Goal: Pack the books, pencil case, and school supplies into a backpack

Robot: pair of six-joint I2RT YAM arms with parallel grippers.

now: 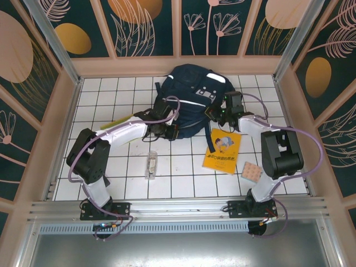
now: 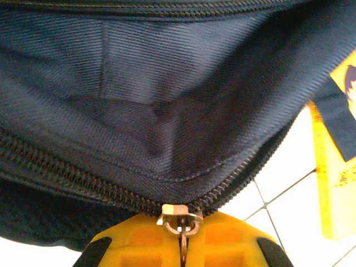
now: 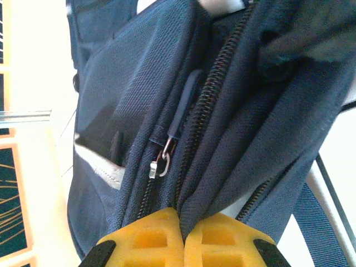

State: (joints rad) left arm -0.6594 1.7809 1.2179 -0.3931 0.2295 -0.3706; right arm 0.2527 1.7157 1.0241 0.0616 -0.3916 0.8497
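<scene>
The backpack [image 1: 192, 94] lay at the far middle of the table [image 1: 183, 178], and both my grippers were at its near edge. My left gripper [image 2: 181, 227] was closed on the metal zip pull [image 2: 179, 216], pinching it between the yellow pads. Just beyond it, the bag's lining showed between two zip tracks. My right gripper [image 3: 181, 222] was clamped on a fold of the bag's fabric beside a zip track. A loose slider [image 3: 161, 165] hung just past my fingertips, untouched.

I counted one backpack and two books. The orange book [image 1: 223, 150] lay just beside the bag's near right side, near my right gripper. The green book [image 1: 118, 121] poked out from under my left forearm, left of the bag. There was one clear box [image 1: 151, 165] near the table's middle, well apart from the bag, and one pad [image 1: 251, 172] beside my right arm.

My left arm was folded with its elbow out to the left, the forearm reaching rightward to the bag. My right arm mirrored it, with its elbow out to the right and the forearm reaching leftward.
</scene>
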